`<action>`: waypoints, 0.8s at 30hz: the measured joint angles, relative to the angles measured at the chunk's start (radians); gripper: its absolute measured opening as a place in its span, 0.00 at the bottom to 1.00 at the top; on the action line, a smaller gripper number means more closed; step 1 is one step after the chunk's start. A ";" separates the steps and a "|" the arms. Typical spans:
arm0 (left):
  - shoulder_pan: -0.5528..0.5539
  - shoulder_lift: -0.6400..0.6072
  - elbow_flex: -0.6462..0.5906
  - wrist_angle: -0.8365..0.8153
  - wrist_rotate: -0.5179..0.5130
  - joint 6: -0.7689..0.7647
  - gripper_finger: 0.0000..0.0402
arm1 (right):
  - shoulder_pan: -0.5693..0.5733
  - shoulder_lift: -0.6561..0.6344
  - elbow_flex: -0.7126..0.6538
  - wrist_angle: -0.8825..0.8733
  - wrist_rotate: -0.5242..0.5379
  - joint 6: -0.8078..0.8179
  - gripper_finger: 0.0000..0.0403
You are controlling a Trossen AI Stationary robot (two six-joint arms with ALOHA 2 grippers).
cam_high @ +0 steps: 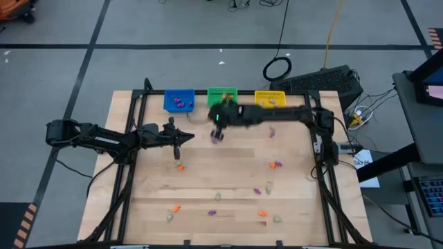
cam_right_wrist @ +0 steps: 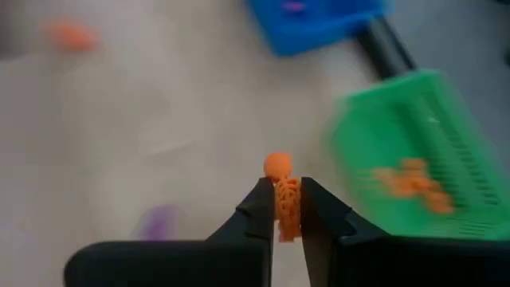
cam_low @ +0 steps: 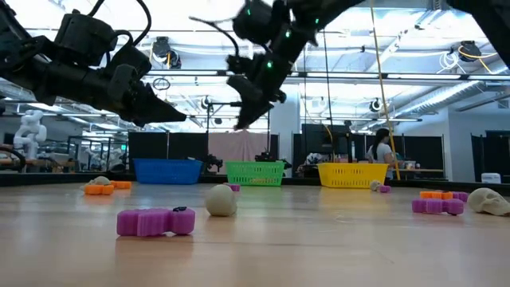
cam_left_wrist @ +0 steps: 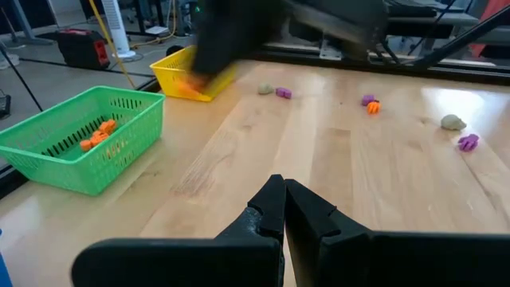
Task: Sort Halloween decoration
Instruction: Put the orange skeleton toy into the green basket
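Small purple, orange and beige trinkets lie scattered on the wooden table, among them an orange one [cam_high: 180, 167], a purple one [cam_high: 217, 136] and a beige one [cam_high: 217, 196]. My right gripper [cam_high: 217, 123] hangs above the table in front of the green bin [cam_high: 222, 95], shut on an orange trinket [cam_right_wrist: 277, 166]. My left gripper [cam_high: 185, 138] hovers shut and empty over the table's left half, its fingertips [cam_left_wrist: 283, 199] together. The green bin holds orange trinkets [cam_left_wrist: 97, 134]; the blue bin [cam_high: 178, 101] holds purple ones. My right gripper [cam_right_wrist: 283, 187] pinches the orange trinket between its two fingers, on its middle part [cam_right_wrist: 287, 203]. One rounded end [cam_right_wrist: 277, 166] pokes out past the fingertips. The trinket is lifted clear of the table, and the fingers point down at a slant.
The yellow bin [cam_high: 269, 99] stands right of the green one along the far edge. More trinkets lie near the front edge [cam_high: 262, 214] and on the right [cam_high: 277, 164]. A black frame [cam_high: 325, 149] runs along the table's sides. A person [cam_low: 381, 151] stands in the room behind.
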 joint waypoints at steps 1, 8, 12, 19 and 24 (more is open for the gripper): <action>0.000 0.000 0.000 0.000 0.000 0.000 0.03 | -0.036 0.000 0.007 -0.002 -0.001 -0.012 0.04; 0.000 0.000 0.000 0.000 -0.004 0.000 0.03 | -0.268 0.010 0.009 0.031 -0.132 -0.075 0.05; 0.000 0.000 0.000 0.003 -0.004 0.000 0.03 | -0.351 0.051 0.010 0.038 -0.211 -0.090 0.05; 0.000 0.000 0.000 0.003 -0.004 -0.001 0.03 | -0.377 0.095 0.009 0.085 -0.269 -0.114 0.05; 0.000 0.000 0.000 0.005 -0.003 -0.001 0.03 | -0.386 0.098 0.010 0.094 -0.291 -0.114 0.05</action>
